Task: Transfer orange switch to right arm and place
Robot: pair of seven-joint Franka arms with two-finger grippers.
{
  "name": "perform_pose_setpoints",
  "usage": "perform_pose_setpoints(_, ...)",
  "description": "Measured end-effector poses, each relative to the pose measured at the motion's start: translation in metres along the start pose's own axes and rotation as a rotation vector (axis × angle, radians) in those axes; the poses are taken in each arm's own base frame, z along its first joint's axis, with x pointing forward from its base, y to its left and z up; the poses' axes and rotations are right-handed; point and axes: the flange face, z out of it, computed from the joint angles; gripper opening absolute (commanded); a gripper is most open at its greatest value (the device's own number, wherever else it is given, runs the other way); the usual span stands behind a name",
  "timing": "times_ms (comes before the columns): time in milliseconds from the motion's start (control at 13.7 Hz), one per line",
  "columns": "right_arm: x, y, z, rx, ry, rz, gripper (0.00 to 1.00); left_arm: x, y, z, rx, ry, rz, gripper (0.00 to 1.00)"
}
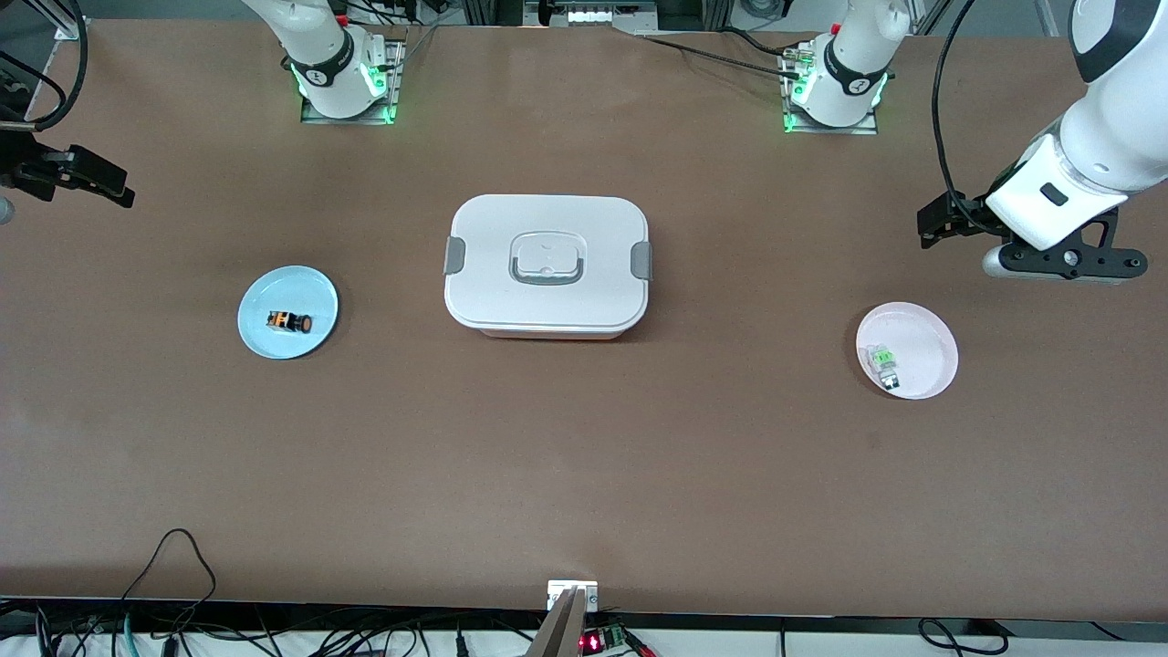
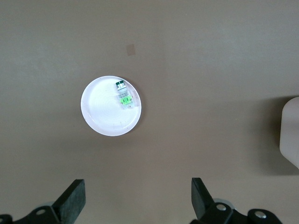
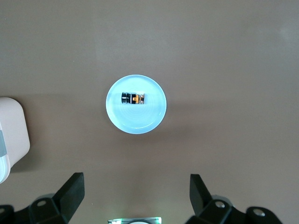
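Table with lidded white box mid-way, 2 plates, both arms up and waiting.
Left gripper over its table end, right gripper likewise; both wide open, holding nothing. Orange switch lies on blue plate at right arm's end; green switch on pink plate. This fits either delivered, or awaiting pickup.
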Motion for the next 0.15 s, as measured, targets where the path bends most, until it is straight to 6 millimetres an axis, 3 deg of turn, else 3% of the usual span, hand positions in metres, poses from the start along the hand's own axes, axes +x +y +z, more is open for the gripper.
perform_pose_setpoints(146, 0.0, -0.0003, 0.0, 0.0, 0.0, -0.001, 1.0, -0.0003, 0.0, 0.0002, 0.0, -0.003, 0.0, 1.0)
